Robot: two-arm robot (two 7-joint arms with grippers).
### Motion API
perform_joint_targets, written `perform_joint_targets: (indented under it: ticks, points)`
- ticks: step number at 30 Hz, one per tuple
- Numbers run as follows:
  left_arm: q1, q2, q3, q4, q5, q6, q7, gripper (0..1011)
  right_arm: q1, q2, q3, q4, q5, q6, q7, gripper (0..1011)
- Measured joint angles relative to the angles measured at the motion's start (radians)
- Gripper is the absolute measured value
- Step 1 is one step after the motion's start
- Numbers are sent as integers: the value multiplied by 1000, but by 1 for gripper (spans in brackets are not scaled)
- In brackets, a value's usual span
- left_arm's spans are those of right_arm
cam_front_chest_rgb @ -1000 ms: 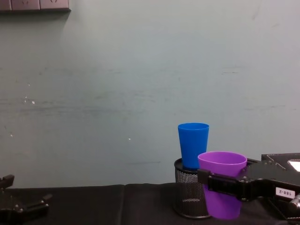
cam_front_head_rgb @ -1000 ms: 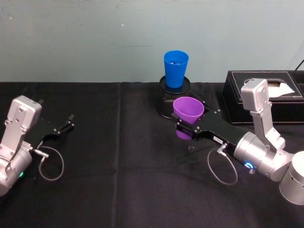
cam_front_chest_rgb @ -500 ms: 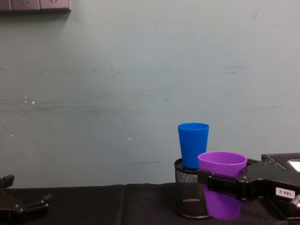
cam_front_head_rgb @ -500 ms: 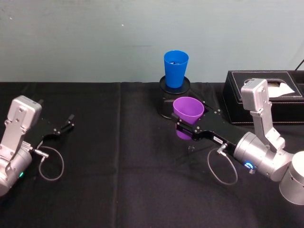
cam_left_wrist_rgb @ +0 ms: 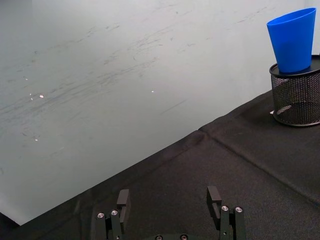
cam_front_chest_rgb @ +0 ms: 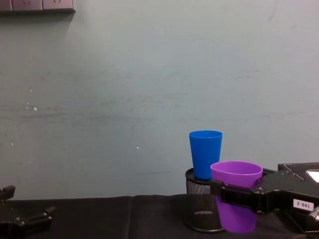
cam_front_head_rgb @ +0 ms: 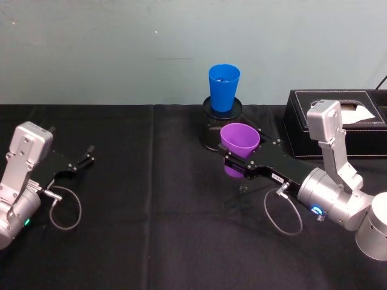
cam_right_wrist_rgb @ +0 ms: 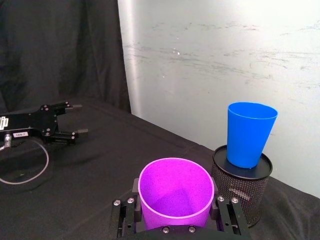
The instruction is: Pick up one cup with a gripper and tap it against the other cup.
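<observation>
**Purple cup held, nothing moved**

The right gripper [cam_front_head_rgb: 242,158] grips the purple cup [cam_front_head_rgb: 239,142] between its fingers. The cup is upright and off the table [cam_front_head_rgb: 151,229], just in front of the black mesh holder [cam_front_head_rgb: 213,130] that carries the blue cup [cam_front_head_rgb: 224,87]. The cups are apart. Nothing has shifted in the last second. The left gripper [cam_front_head_rgb: 81,160] is parked at the left, fingers spread.

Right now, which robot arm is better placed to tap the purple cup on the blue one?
The right, I think. The right gripper is shut on the purple cup, close to the blue cup standing on the mesh pen holder. The left gripper is open, far off to the left.
</observation>
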Motion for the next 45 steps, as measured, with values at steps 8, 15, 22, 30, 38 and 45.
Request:
perform_joint_targets:
  ticks: [8,15,22,30,38,45]
  points:
    - [0,0,0,0,0,0,0,1000,0,0,0,0,0,0,0,734]
    - [0,0,0,0,0,0,0,1000,0,0,0,0,0,0,0,734]
    - [0,0,0,0,0,0,0,1000,0,0,0,0,0,0,0,734]
    - [0,0,0,0,0,0,0,1000,0,0,0,0,0,0,0,734]
    - [0,0,0,0,0,0,0,1000,0,0,0,0,0,0,0,734]
    - [0,0,0,0,0,0,0,1000,0,0,0,0,0,0,0,733]
